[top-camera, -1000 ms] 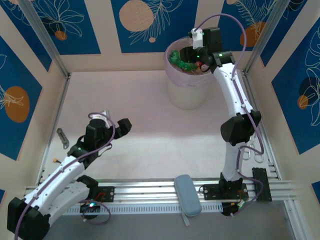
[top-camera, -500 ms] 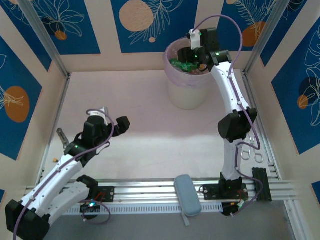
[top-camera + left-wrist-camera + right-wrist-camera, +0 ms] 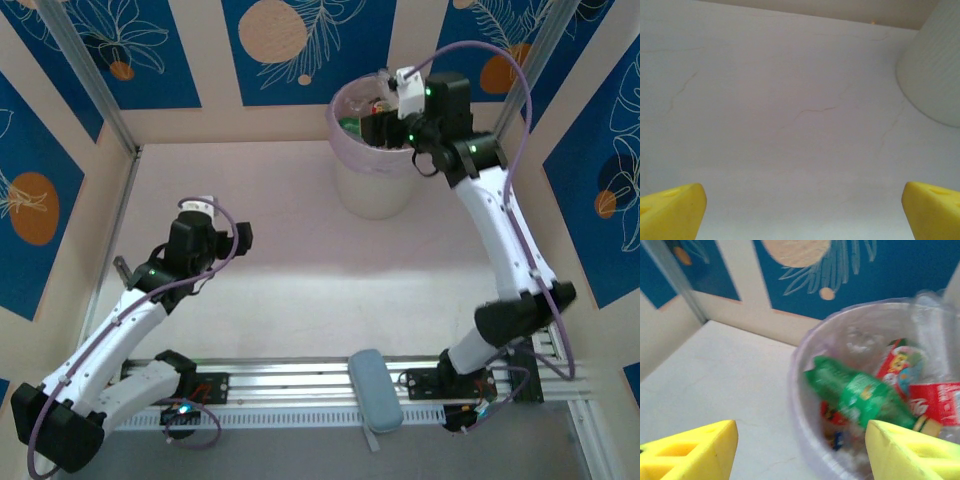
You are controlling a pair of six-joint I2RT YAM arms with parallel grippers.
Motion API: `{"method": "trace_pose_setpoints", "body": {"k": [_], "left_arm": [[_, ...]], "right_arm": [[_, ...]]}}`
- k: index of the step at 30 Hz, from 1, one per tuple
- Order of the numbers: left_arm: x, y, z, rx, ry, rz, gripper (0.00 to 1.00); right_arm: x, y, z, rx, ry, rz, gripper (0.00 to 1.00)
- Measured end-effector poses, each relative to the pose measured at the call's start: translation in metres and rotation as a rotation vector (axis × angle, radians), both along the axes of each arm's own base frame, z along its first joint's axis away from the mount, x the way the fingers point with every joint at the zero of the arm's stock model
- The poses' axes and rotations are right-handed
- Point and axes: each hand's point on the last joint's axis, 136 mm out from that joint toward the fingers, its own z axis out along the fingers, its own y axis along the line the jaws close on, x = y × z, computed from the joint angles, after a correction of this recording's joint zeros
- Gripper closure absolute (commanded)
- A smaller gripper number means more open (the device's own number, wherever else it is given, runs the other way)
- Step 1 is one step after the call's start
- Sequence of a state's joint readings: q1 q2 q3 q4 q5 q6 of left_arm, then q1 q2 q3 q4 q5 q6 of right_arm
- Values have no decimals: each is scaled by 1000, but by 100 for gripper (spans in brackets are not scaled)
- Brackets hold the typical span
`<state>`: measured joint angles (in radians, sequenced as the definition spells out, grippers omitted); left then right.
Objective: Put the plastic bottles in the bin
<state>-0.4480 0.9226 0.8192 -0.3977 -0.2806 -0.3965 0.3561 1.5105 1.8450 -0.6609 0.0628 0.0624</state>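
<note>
**Entry: plastic bottles lodged in bin; right claw above rim**

Change against the earlier view: the right arm's elbow was found lowered toward the near rail, and its wrist carried to the right side of the bin's rim. The right claw (image 3: 385, 122) was held over the bin mouth, its yellow fingers (image 3: 690, 452) parted with nothing pinched between them. The left claw (image 3: 225, 228) was found shifted slightly toward the far wall. It was fully spread above the surface (image 3: 280, 200), and nothing was gripped.

Contents: the plastic bottles (image 3: 358, 125) were recorded inside the bin (image 3: 370, 190), piled on one another. A green bottle (image 3: 860, 395) was seen uppermost, with a red-labelled bottle (image 3: 935, 401) just beside its capped end.

Edges and room: the bin was placed at the far edge, right of centre, close against the back wall. Open white surface was noted between the left claw and the bin. A small metal piece (image 3: 125, 275) was noted at the left edge. A grey-blue case (image 3: 375, 390) was noted on the near rail, between the arm bases.
</note>
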Motion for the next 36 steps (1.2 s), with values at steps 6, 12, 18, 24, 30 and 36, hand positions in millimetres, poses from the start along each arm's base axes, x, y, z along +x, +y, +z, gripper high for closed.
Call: {"method": "trace_pose_setpoints", "body": {"k": [6, 12, 18, 24, 30, 36], "left_arm": [[-4, 13, -1, 66, -25, 22, 0], [-8, 36, -39, 181, 1, 99, 0], [-12, 63, -83, 326, 4, 176, 0], [2, 81, -90, 410, -61, 224, 0], [21, 93, -119, 456, -74, 241, 0], [40, 94, -136, 486, -79, 227, 0]], "right_arm": [[-80, 37, -38, -13, 22, 124, 31], [-109, 20, -154, -132, 209, 55, 28], [-117, -35, -260, -239, 363, -132, 1], [-104, -88, -309, -226, 379, -327, 1], [-74, -124, -303, -177, 257, -483, 1], [-46, -177, -314, -123, 159, -638, 1]]}}
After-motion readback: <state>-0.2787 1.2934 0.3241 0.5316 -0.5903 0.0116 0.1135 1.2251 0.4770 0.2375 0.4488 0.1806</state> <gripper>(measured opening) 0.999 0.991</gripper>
